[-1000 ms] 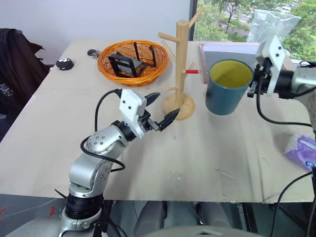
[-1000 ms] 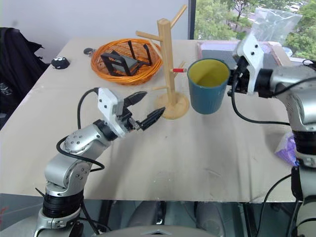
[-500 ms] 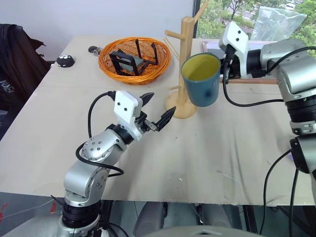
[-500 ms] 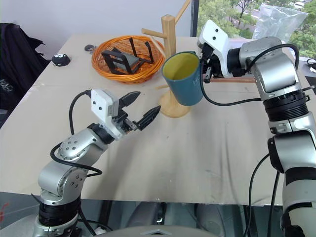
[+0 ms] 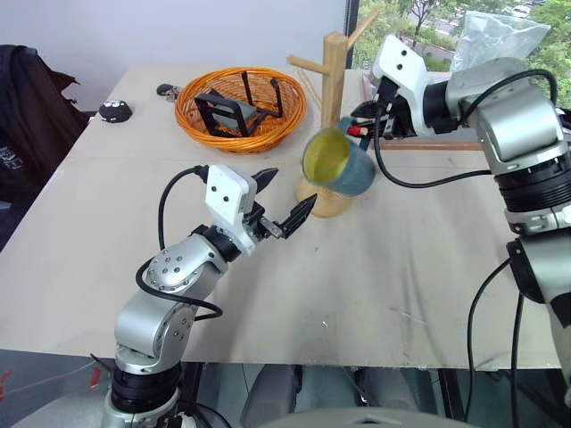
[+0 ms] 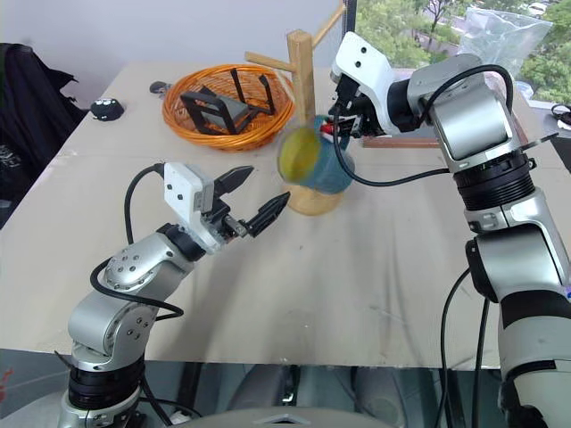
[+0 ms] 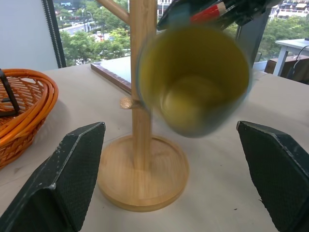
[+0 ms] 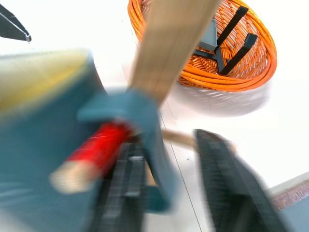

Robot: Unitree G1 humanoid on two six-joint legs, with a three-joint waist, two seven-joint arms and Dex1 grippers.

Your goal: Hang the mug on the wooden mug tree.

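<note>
While the mug [image 5: 336, 161] shows blurred and tipped on its side at centre frame, yellow mouth toward the lower left, I can see its loop handle threaded over the red-tipped peg [image 8: 99, 148] of the wooden mug tree [image 5: 332, 125]. My right gripper [image 5: 364, 125] sits just right of the post, at the handle; in its wrist view the two black fingers stand parted, one on each side of the handle's loop, and I read it as released rather than clamped. The tree's round base sits on the table [image 5: 384, 267] directly under the mug. My left gripper [image 5: 284, 196] hovers left of centre, jaws spread and holding nothing, pointing at the tree base. An orange wicker basket [image 5: 241, 108] with black items inside sits at upper left of the tree.
</note>
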